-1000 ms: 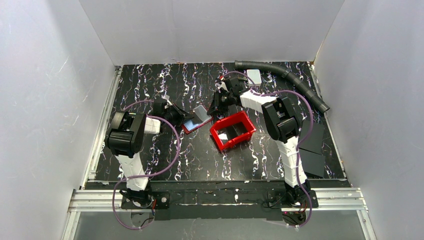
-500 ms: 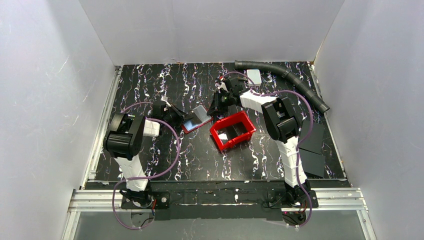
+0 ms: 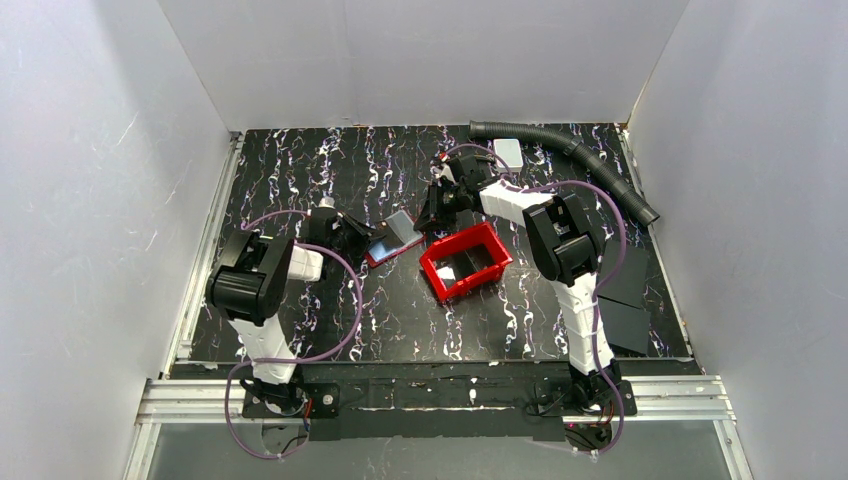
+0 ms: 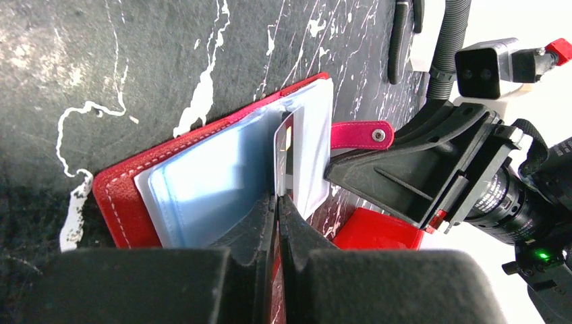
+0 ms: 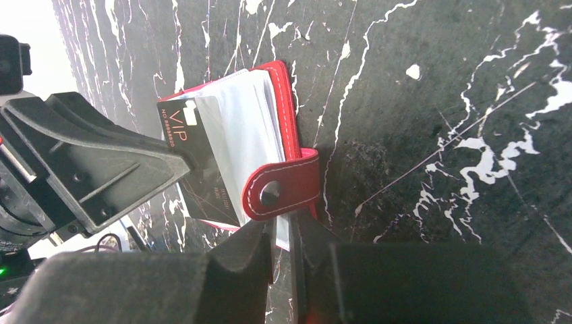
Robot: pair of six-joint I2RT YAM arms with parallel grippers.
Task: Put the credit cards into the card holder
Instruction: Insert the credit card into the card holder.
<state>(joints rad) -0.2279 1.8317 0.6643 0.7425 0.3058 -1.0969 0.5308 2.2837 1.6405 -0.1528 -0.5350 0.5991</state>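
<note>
Insertion under way: over the past second your left arm turns its wrist slightly at the wallet's left side, while the right arm and the card holder [image 3: 393, 238] keep their place on the worktop [image 3: 300, 160], just beside the red bin [image 3: 465, 262]. Your left claw [image 4: 277, 202] is squeezed tight on one credit card [image 5: 206, 175]. The card's far edge stands among the holder's clear sleeves [image 4: 202, 182], so it looks part-way home rather than seated. Your right claw [image 5: 283, 236] is pinched nearly closed on the holder's open edge by the snap strap [image 5: 283, 189], steadying it. The card's dark face reads "VIP" in gold, above a line that seems to begin "NO", its digits too small to read.
</note>
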